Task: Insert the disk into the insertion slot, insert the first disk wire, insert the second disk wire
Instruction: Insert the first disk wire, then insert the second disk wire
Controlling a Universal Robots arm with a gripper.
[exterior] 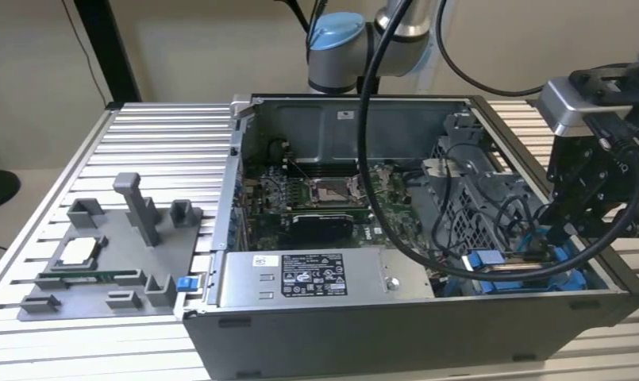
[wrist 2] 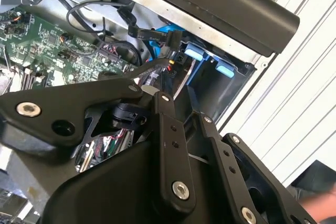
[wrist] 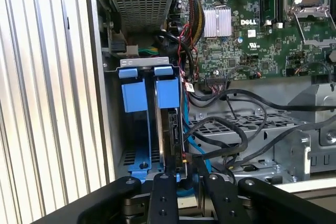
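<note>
Counts: one open dark-grey computer case (exterior: 404,333) on one ribbed aluminium slat table (exterior: 44,175). One silver-grey disk in a bright blue plastic carrier (wrist: 169,127). One grey metal insertion slot with blue plastic fittings (wrist: 137,62), showing two blue tabs side by side at its far end. One grey labelled power-supply box (exterior: 303,278). One green motherboard (exterior: 319,198). One grey plastic fixture tray (exterior: 97,262), lying on the table at the exterior view's left, right beside the case.

Around the work: the slot sits in a corner of the case, against its side wall. The power-supply box lies just beyond the slot's far end in the first wrist view. A perforated grey metal cage (wrist: 247,124) stands beside the slot. At least four loose black cables (wrist: 231,129) loop over that cage and crowd the disk's near end. One thin blue cable (wrist: 191,148) runs down next to the disk. In the exterior view, my arm's thick black hose (exterior: 378,159) hangs across the open case.

Disk and pincer: the disk stands on edge inside the slot, in the compartment nearer the cage. My black pincer (wrist: 187,174) hangs over the case's corner at the exterior view's right, close to the disk's near end and the cable tangle. I cannot tell how far it is open, nor whether it has hold of anything.
</note>
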